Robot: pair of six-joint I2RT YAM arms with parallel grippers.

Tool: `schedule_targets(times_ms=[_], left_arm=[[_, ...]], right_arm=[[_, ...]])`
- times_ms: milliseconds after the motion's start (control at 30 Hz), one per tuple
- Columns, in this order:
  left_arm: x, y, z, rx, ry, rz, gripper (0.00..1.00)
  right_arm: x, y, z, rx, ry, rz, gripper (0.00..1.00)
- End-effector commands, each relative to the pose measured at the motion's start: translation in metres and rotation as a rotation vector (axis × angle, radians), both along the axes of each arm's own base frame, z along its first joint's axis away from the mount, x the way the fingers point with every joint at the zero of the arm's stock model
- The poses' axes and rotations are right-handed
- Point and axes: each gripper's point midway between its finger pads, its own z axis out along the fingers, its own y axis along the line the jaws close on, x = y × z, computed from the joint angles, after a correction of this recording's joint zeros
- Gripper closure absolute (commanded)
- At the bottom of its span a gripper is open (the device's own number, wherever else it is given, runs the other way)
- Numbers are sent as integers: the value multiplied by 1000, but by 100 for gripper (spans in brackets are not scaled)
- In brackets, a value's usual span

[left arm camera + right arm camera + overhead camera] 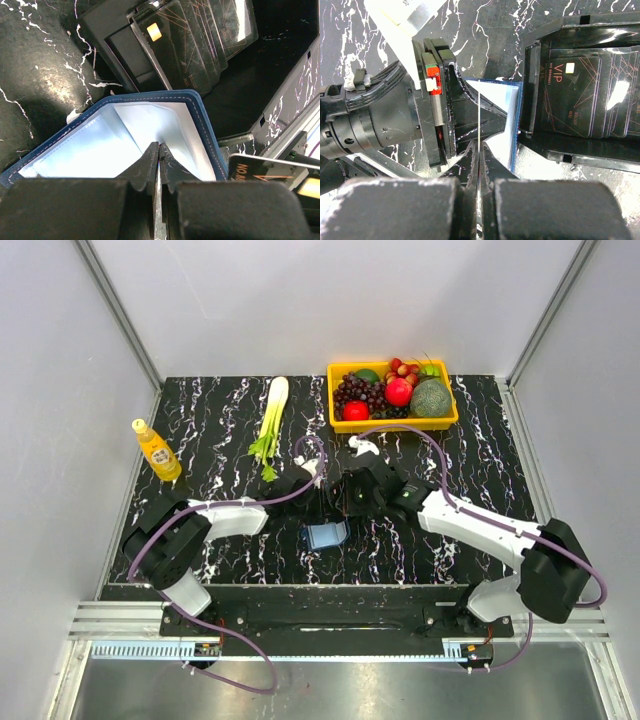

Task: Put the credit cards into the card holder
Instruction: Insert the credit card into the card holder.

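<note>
On marbled table (200, 420), grey walls (300, 300), left tool (159, 150) pinching card holder (95, 142), right tool (479, 147) pinching credit card (257, 169)

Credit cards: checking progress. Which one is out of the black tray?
The card pinched in the right gripper, near the open card holder; the others lie fanned in the tray.

Juice bottle (157, 451) stands on the left, celery stalk (271, 425) mid-back, yellow fruit basket (400, 424) far back on the marble table (210, 420).
</note>
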Motion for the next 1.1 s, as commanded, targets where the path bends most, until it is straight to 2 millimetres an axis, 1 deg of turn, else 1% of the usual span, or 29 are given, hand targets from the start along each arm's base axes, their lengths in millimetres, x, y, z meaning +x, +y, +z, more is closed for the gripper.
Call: schedule_targets(times_ms=[0,200,300,367,467,567,633,700,800,933,1067], left_arm=[[10,-16,21,-72,-49,-5,95],[9,-12,21,-59,-52,2,95],[8,-11,20,-53,-50,1,95],[7,-7,18,-41,-49,10,95],[4,4,12,-2,-51,29,95],[1,19,5,46,-53,64,95],[-1,27,1,68,-56,80,95],[-3,31,4,69,-68,93,95],[-5,37,0,83,-67,103,94],[-11,44,-13,119,-37,108,96],[-16,48,-23,138,-14,106,96]], right_arm=[[3,4,-7,-20,9,-11,100],[8,9,-25,-62,23,-4,100],[8,6,-41,-115,42,-9,100],[6,4,-49,-133,50,-8,100],[5,-1,-57,-160,59,-13,100],[3,-3,-66,-175,73,-4,100],[1,1,-70,-163,82,9,100],[0,6,-74,-144,93,18,100],[-1,12,-73,-120,102,32,100],[4,14,-58,-104,68,25,100],[3,17,-47,-96,57,49,100]])
